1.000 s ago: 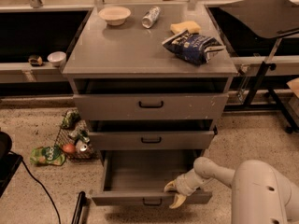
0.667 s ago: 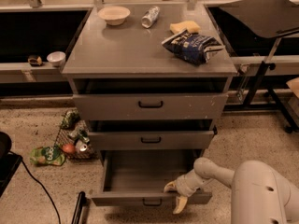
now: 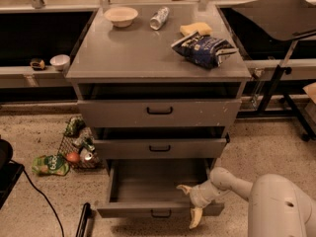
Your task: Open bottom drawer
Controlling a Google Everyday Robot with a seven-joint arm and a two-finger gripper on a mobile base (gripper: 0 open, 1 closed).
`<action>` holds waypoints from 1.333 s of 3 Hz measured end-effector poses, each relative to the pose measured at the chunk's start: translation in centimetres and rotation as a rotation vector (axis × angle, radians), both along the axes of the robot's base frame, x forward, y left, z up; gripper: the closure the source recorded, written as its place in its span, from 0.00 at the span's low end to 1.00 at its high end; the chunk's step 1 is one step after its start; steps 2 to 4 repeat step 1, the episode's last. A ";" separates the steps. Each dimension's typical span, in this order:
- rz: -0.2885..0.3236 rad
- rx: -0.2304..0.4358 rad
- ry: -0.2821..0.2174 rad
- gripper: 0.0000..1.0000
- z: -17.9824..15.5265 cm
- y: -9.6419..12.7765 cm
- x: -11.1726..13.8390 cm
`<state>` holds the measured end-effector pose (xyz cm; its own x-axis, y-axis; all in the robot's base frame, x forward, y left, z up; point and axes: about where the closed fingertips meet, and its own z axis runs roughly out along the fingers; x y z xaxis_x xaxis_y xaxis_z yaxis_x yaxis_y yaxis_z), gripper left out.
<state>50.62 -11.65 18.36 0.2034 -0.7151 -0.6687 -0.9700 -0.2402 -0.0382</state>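
Note:
The bottom drawer (image 3: pixel 148 209) of the grey cabinet is pulled well out, and its plain grey inside (image 3: pixel 158 181) shows. Its slim front carries a small black loop handle (image 3: pixel 161 213) at centre. My gripper (image 3: pixel 190 204) is at the drawer's front right. One cream finger (image 3: pixel 185 188) points over the drawer's inside and the other finger (image 3: pixel 195 217) hangs down in front of the drawer face. The fingers are spread apart and straddle the front panel without holding anything. The white arm (image 3: pixel 276 206) comes in from the lower right.
The middle drawer (image 3: pixel 160 147) and the top drawer (image 3: pixel 159 111) stand slightly open. On the cabinet top (image 3: pixel 123 58) are a bowl (image 3: pixel 121 16), a can (image 3: pixel 159 18), a sponge (image 3: pixel 195 28) and a chip bag (image 3: pixel 205 48). A basket of litter (image 3: pixel 78 144) lies on the floor at left.
The gripper's lower finger has dropped a little further down the drawer's face. The drawer stays pulled out about the same.

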 end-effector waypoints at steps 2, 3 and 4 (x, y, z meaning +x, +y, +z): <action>-0.065 0.002 -0.067 0.00 2.7 -3.1 0.7; -0.065 0.002 -0.067 0.00 2.7 -3.1 0.7; -0.065 0.002 -0.067 0.00 2.7 -3.1 0.7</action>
